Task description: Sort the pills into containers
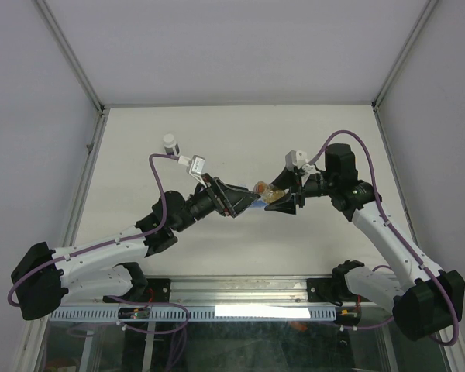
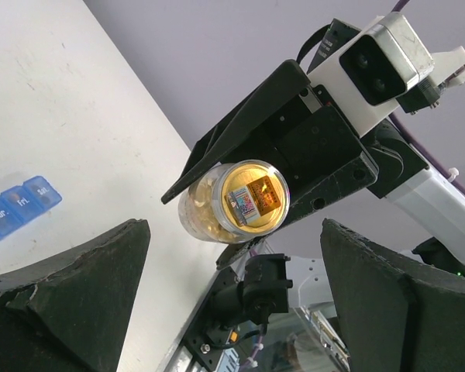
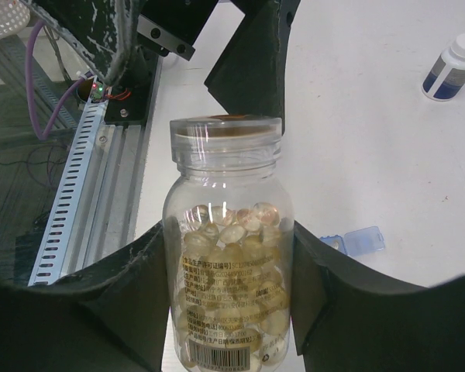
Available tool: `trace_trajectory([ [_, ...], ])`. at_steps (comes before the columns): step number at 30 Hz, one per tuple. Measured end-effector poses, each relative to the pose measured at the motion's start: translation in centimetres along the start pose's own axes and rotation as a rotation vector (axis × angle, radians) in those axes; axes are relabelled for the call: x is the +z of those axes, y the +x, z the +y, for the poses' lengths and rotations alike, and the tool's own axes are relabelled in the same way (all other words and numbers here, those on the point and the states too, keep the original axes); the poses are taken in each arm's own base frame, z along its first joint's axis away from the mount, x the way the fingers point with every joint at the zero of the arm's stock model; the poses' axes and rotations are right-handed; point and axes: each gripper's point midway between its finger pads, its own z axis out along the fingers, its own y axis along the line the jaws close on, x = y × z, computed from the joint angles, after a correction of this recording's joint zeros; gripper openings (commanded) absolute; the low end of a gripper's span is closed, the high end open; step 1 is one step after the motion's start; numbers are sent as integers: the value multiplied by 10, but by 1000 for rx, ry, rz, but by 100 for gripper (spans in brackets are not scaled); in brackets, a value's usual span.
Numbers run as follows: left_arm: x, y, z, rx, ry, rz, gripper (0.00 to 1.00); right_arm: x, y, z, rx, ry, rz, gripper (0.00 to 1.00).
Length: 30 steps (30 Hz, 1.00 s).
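White tabletop (image 1: 240,139) — glossy amber pills (image 3: 232,229) fill a clear bottle (image 3: 226,167).

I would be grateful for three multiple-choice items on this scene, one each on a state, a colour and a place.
1. The left gripper is:
A. wide open
B. fully shut
C. out of every view

2. The pill organiser is:
A. red
B. blue
C. green

3. The pill bottle is:
A. lying in the pill organiser
B. held by the right gripper
C. held by the left gripper

Answers:
1. A, since its fingers stand far apart in the left wrist view.
2. B, since its lidded compartments are translucent blue.
3. B, since the right wrist view shows a finger against each side of it.
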Motion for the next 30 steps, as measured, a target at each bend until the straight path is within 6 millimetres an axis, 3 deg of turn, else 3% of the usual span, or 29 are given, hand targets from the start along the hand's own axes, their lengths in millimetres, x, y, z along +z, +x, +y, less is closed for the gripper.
trace_trajectory([
  [16, 7, -4, -10, -3, -64, -20, 91, 0, 0, -1, -3, 7, 2, 0],
  [22, 13, -7, -19, 2, -117, -36, 80, 0, 0, -2, -6, 8, 2, 0],
  [30, 22, 0, -13, 43, -258, -37, 70, -1, 1, -4, -9, 22, 7, 0],
])
